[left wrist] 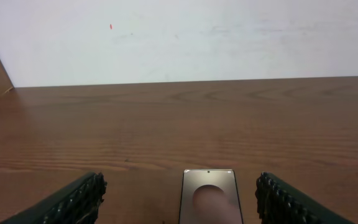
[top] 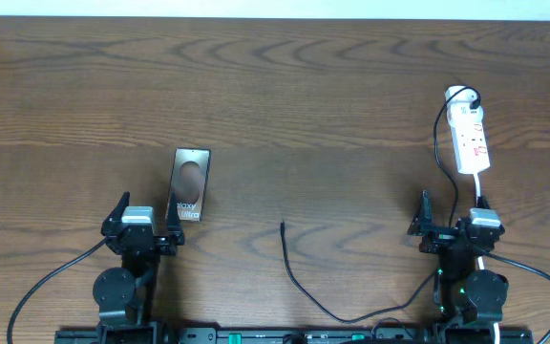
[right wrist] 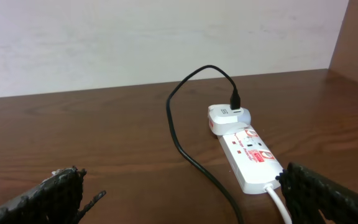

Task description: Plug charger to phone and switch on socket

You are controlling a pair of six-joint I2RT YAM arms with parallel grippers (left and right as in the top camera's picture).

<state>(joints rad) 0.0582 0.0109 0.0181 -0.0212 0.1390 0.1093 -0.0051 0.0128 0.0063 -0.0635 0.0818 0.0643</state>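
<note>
Lying loose on the worktop point(top: 332, 86), the charger point(top: 299, 279) ends in a small black plug tip point(top: 283, 226). The tip rests between the two arms, touches nothing and is well apart from the phone point(top: 189, 185). The charger's other end is seated in a white adapter point(right wrist: 227, 118) at the far end of the socket point(top: 470, 139). From there the cable arcs up, drops along the side of the strip facing the left arm, passes under the right gripper point(top: 452, 223) and curves back along the near edge to the free tip.

Phone: flat, screen up, just ahead of the left gripper point(top: 144, 225). In the left wrist view its far end shows between the two fingers point(left wrist: 73, 202), clear of both.

Socket: flat on the worktop ahead of the right jaws, toward their right-hand finger point(right wrist: 328, 193). It carries red markings on top, and a white cord point(right wrist: 279, 204) leaves its near end. Switch position cannot be read.

Left jaws: spread wide, holding nothing. Right jaws: spread wide, holding nothing.
</note>
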